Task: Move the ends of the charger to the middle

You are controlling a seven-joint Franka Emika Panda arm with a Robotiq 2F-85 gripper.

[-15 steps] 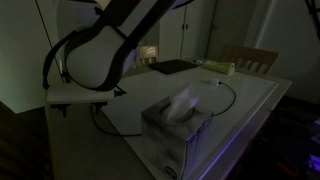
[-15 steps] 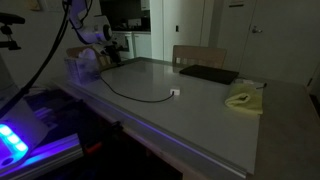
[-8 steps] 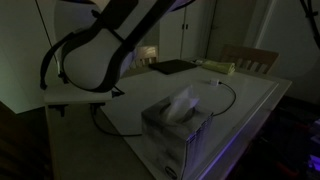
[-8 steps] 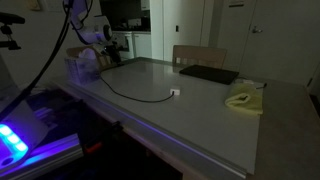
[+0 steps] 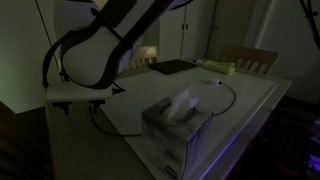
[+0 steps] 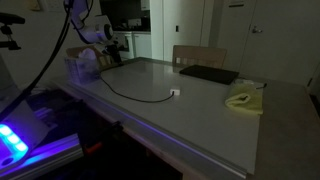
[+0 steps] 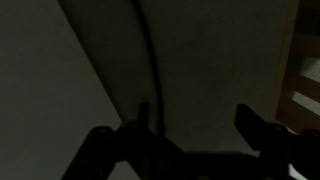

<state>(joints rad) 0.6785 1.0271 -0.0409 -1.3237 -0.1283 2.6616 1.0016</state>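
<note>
The charger [image 6: 128,92] is a thin black cable curving across the white table [image 6: 200,115]. Its whitish plug end [image 6: 173,94] lies near the table's middle and also shows in an exterior view [image 5: 214,82]. The cable's other stretch runs back to the table edge by the robot, where my gripper [image 6: 110,54] hangs low over it. In the wrist view the cable [image 7: 150,60] runs down between my fingers, close to the left fingertip [image 7: 141,112]. My gripper [image 7: 195,120] is open, its jaws wide apart. The dark end is hidden under the gripper.
A tissue box [image 5: 178,125] stands at the table edge near the arm [image 5: 95,55]. Toward the far side lie a flat black pad [image 6: 208,74] and a yellow cloth [image 6: 244,99]. Behind the table stands a chair [image 6: 194,54]. The room is very dark.
</note>
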